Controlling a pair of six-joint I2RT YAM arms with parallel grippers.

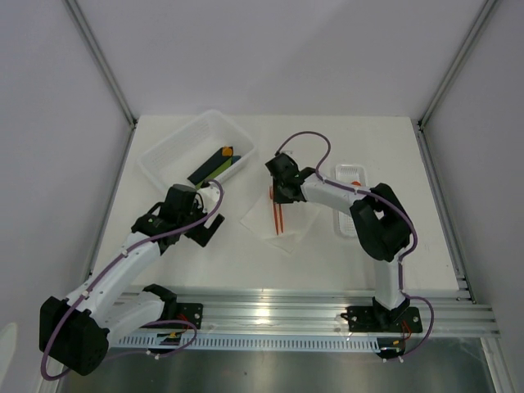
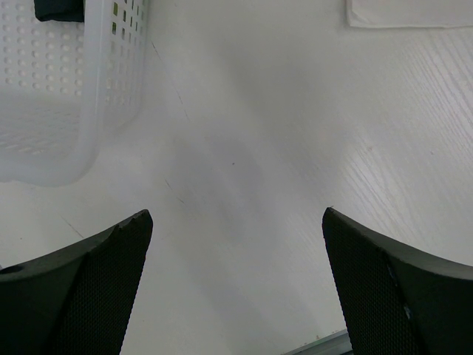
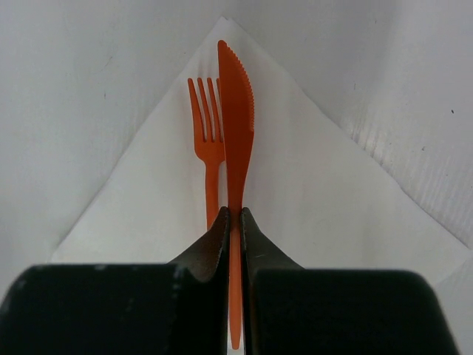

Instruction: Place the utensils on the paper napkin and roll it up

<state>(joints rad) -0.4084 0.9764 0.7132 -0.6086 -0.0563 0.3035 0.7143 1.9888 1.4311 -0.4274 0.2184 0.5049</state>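
White bench (image 1: 327, 262) is filling the floor of a plain, pale-walled enclosure, with both arms reaching out over it from the near edge.

At the far left, a large translucent white bin (image 1: 176, 151) is sitting at an angle, its perforated wall showing close up in the left wrist view (image 2: 122, 66). Inside it, a dark bar with an orange piece at its far end, a yellow-green bar and something blue are lying along its right side. On the far right, a narrow ribbed white tray (image 1: 354, 168) is resting partly under the right arm (image 1: 372, 217); something small and orange (image 1: 355, 182) is lying in it, too small to identify.

Between bin and tray, the paper napkin (image 3: 318, 192) is lying flat on the bench, turned corner-on like a diamond. An orange fork (image 3: 208, 126) and an orange knife (image 3: 238, 111) are lying side by side on it, tines and blade tip pointing toward the napkin's far corner, the knife just beside the fork on its right.

The right jaws are pinching tightly on the knife's handle, their tips pressed close with only the thin orange shaft between them, down at the napkin.

The left arm (image 1: 123, 262) is hanging over bare bench just beside the bin's near corner, and the left jaws are standing spread wide, gripping nothing.
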